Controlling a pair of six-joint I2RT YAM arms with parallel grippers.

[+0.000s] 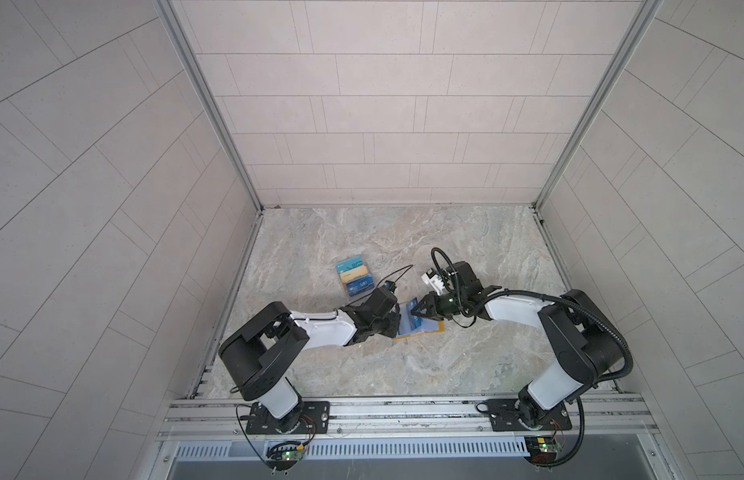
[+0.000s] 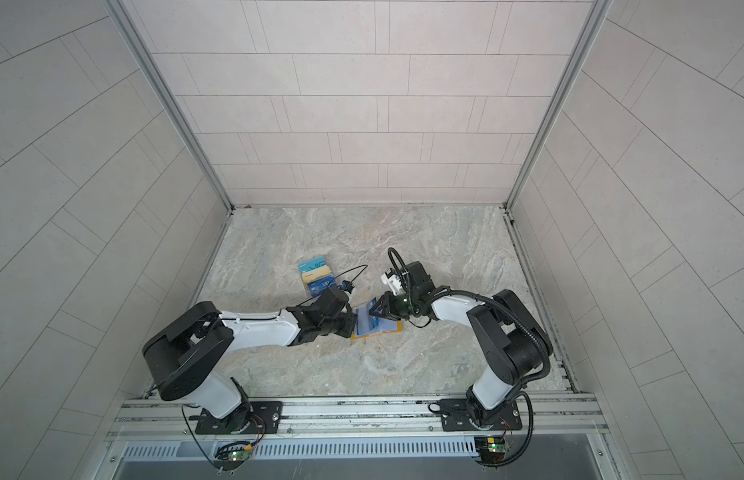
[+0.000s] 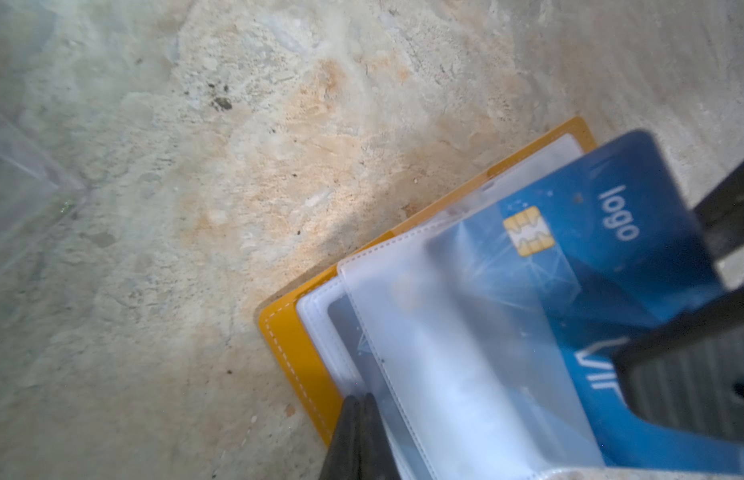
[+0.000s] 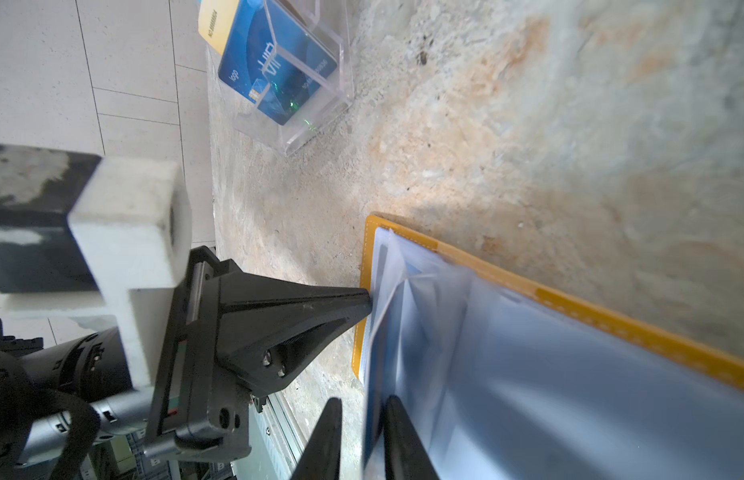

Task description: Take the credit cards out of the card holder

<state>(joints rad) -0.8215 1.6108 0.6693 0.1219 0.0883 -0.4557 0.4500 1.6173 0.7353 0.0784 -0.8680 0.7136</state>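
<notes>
Card holder (image 3: 287, 345) sleeves (image 3: 445, 332) half-hide the blue credit card (image 3: 636, 199).

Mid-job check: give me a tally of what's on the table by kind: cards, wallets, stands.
Cards: 4 (in the clear stand: teal card, gold card, blue card; partly out of the wallet: second blue card)
Wallets: 1
Stands: 1
Total: 6
A further card may lie under the sleeves; too blurred to tell.
</notes>
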